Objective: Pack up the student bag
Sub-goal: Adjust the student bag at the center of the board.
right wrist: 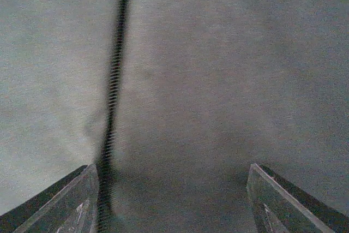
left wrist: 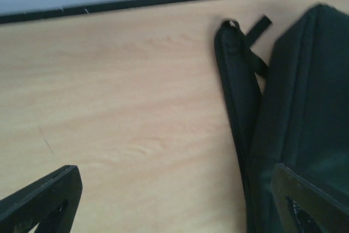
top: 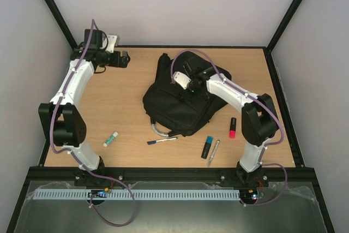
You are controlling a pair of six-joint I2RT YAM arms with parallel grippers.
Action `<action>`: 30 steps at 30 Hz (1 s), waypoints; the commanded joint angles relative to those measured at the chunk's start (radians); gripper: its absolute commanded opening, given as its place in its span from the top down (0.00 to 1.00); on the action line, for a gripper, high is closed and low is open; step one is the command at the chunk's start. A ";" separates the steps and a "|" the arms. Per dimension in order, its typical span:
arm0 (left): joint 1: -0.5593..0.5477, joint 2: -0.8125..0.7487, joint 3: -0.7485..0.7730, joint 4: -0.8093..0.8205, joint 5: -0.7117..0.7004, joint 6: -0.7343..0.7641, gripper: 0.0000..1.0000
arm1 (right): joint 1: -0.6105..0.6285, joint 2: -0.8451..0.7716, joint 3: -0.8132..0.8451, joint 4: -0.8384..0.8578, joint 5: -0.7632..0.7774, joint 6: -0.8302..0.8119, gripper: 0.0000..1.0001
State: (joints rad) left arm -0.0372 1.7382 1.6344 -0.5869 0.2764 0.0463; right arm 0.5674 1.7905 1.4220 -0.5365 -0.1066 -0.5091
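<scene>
Student bag [top: 185,94] on table [top: 125,110].
Only the right wrist view shows its zip [right wrist: 112,96], close beneath the right gripper [right wrist: 174,200], jaws parted and empty; left gripper [left wrist: 174,205] gapes wide, empty.

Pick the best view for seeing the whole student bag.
Top external: the student bag shows whole there, lying on the table. Left wrist catches only its side panel and one strap. Right wrist sits too close, showing just fabric and a zip line.

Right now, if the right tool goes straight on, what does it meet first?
The student bag: black fabric beside a zip fills the right wrist view. Probably very close, though depth is unclear.
</scene>
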 commanded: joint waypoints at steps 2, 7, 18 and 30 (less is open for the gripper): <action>0.008 -0.127 -0.151 -0.075 0.135 0.068 0.05 | -0.004 0.063 0.052 0.014 0.185 0.030 0.25; -0.025 -0.184 -0.340 -0.013 0.106 0.058 0.06 | -0.004 0.084 0.045 0.083 0.304 0.039 0.29; -0.048 -0.142 -0.353 -0.018 0.289 0.101 0.21 | -0.039 0.112 0.205 0.007 0.197 0.056 0.65; -0.153 0.008 -0.237 -0.007 0.549 0.135 0.39 | -0.037 0.036 0.178 -0.115 -0.113 0.072 0.82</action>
State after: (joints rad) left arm -0.1551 1.6745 1.3193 -0.6044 0.6628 0.1528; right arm 0.5285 1.8732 1.5940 -0.5781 -0.1085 -0.4587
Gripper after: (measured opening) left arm 0.662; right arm 0.184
